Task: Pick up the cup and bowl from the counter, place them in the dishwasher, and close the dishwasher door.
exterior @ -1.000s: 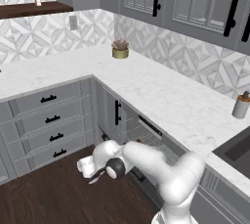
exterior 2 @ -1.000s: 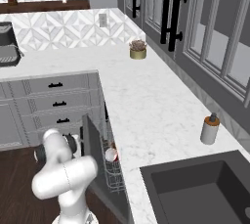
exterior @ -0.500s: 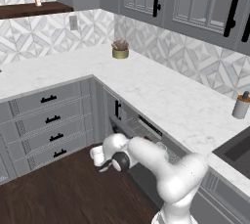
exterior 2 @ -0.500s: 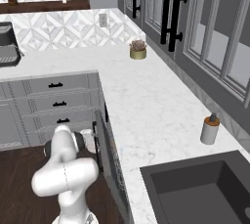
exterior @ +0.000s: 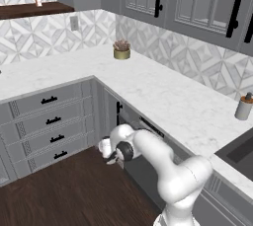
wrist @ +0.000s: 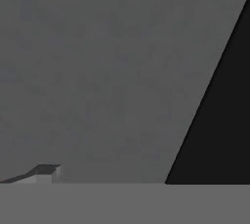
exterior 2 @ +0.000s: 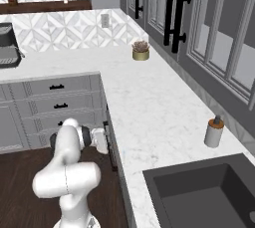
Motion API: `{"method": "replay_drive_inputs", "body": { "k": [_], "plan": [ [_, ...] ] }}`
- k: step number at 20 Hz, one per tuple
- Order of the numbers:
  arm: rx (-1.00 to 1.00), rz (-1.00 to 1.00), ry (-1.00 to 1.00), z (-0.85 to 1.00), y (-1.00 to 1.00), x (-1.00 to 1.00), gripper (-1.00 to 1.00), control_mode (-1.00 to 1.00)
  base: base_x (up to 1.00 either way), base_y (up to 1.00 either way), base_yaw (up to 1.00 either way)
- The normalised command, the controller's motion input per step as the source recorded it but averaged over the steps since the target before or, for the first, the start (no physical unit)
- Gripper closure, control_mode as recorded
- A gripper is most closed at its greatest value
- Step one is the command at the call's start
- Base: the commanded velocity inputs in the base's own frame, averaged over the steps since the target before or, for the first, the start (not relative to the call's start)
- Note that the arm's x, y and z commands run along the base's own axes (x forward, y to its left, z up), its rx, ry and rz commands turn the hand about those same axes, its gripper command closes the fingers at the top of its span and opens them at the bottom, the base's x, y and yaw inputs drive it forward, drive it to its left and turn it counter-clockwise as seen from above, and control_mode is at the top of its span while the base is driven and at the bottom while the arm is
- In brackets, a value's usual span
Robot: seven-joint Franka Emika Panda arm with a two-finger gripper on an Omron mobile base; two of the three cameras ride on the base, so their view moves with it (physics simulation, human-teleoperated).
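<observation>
Down at the dishwasher door, which looks nearly shut, I have the gripper pressed close; I cannot tell its spread. If I push off-centre, the door may stay unlatched.

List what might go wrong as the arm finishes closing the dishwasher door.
1. The gripper sits low against the dishwasher door, pressed so close that the hand view shows little but flat grey panel; a push may slip off.
2. The door's state is hard to judge; it may not be fully shut.
</observation>
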Motion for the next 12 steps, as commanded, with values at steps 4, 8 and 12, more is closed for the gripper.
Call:
{"method": "replay_drive_inputs", "body": {
  "k": [4, 8, 12],
  "plan": [
    [-0.28, -0.15, -0.14, -0.9, -0.94, 0.98, -1.0, -1.0, 0.0, 0.0, 0.0],
    [-0.31, -0.11, -0.17, -1.0, -0.86, 0.87, -1.0, -1.0, 0.0, 0.0, 0.0],
    [-0.32, -0.07, -0.18, -1.0, -0.81, 0.8, -1.0, -1.0, 0.0, 0.0, 0.0]
  ]
}}
